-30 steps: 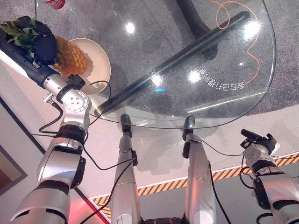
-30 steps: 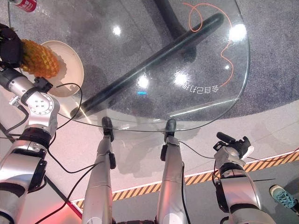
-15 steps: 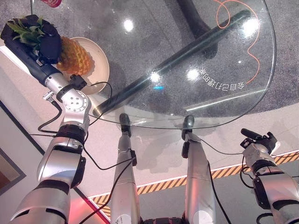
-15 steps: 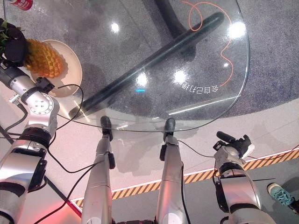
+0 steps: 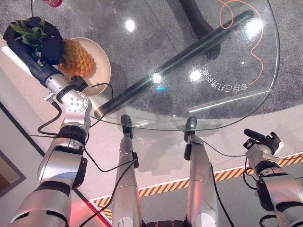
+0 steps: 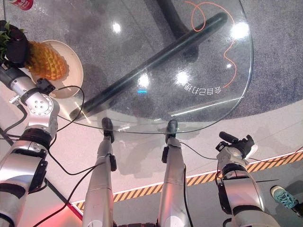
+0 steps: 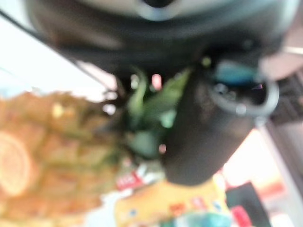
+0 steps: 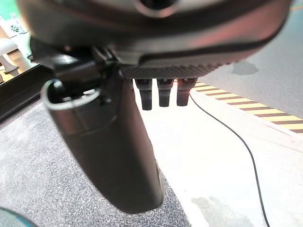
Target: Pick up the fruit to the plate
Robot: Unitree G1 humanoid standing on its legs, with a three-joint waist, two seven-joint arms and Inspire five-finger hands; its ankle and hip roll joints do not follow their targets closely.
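A yellow pineapple [image 5: 76, 57] with a green crown lies tilted over the left part of a cream plate [image 5: 102, 71] at the far left of the round glass table [image 5: 213, 120]. My left hand [image 5: 45, 40] is shut on the crown, and its thumb [image 7: 203, 137] lies beside the leaves in the left wrist view, with the fruit's body [image 7: 42, 161] past it. Whether the pineapple touches the plate I cannot tell. My right hand [image 5: 260, 142] hangs low at the lower right, off the table, with relaxed fingers [image 8: 163, 92] and nothing in it.
A red can [image 5: 53, 3] stands at the table's far left edge beyond the plate. Under the glass run a black table leg [image 5: 180, 56] and an orange cord [image 5: 258, 52]. A yellow-black floor stripe [image 5: 227, 176] lies near my right hand.
My left hand has carried the pineapple slightly to the right, further over the plate. The right hand has stayed put.
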